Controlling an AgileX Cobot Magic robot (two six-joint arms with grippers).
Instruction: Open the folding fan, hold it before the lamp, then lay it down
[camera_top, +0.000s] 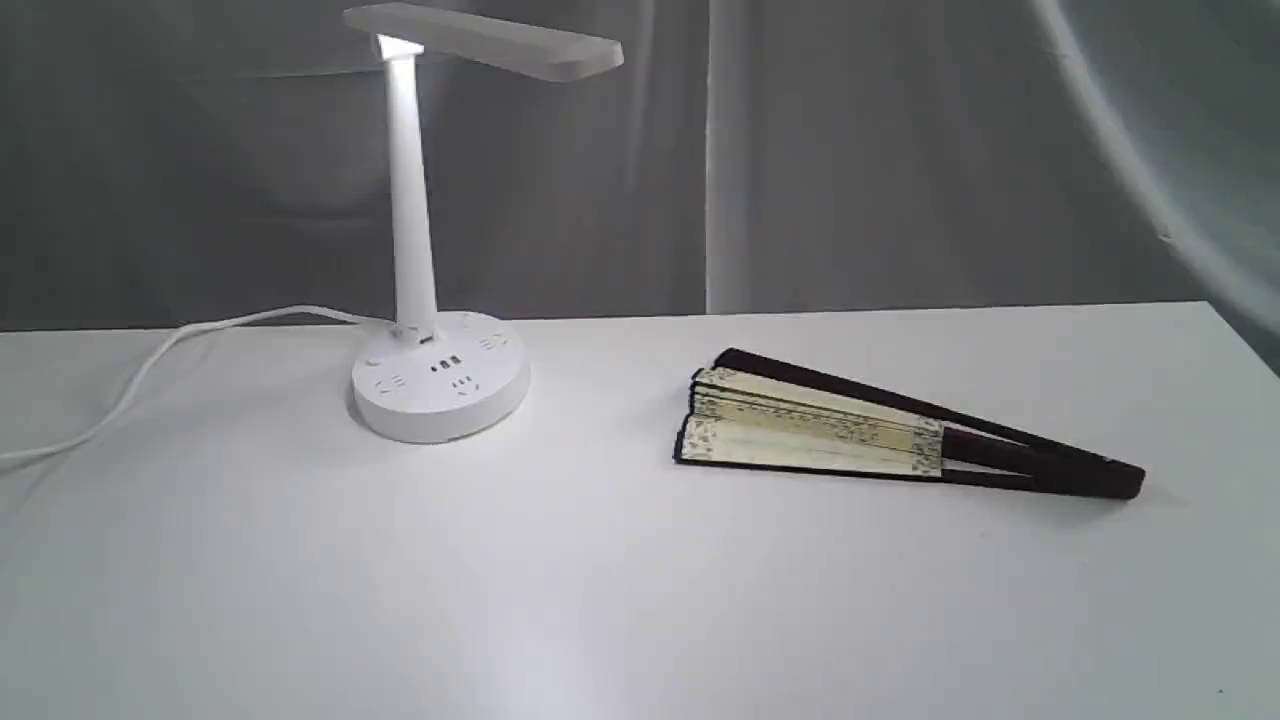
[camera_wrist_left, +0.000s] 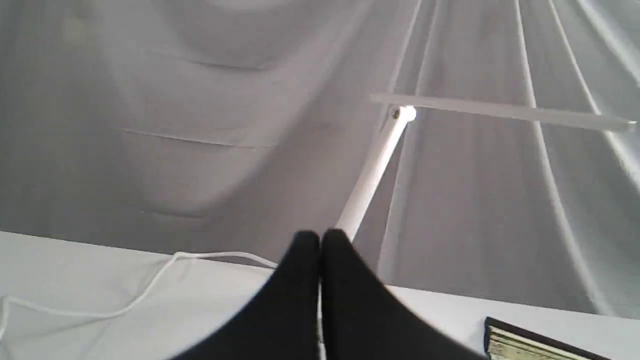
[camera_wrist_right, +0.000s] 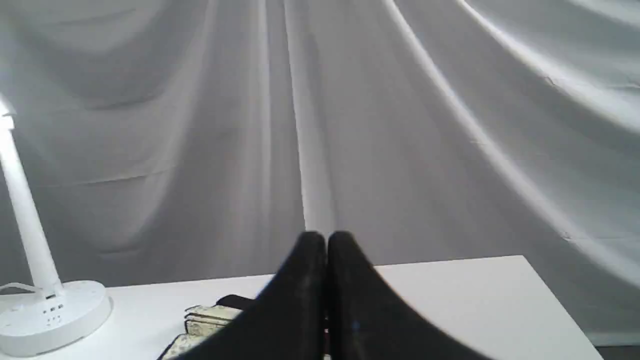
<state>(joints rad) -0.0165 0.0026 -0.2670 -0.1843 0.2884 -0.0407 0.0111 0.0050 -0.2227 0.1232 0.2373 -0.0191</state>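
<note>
The folding fan lies nearly closed on the white table, right of centre, cream pleats toward the lamp and dark maroon guards running to the right. The white lamp stands lit at the back left, bar head over its round socket base. Neither gripper shows in the exterior view. In the left wrist view my left gripper is shut and empty, raised, with the lamp behind it and a fan corner below. My right gripper is shut and empty and raised well in front of the fan.
The lamp's white cord trails across the table to the left edge. A grey draped curtain hangs behind the table. The table's right edge lies close beyond the fan's pivot end.
</note>
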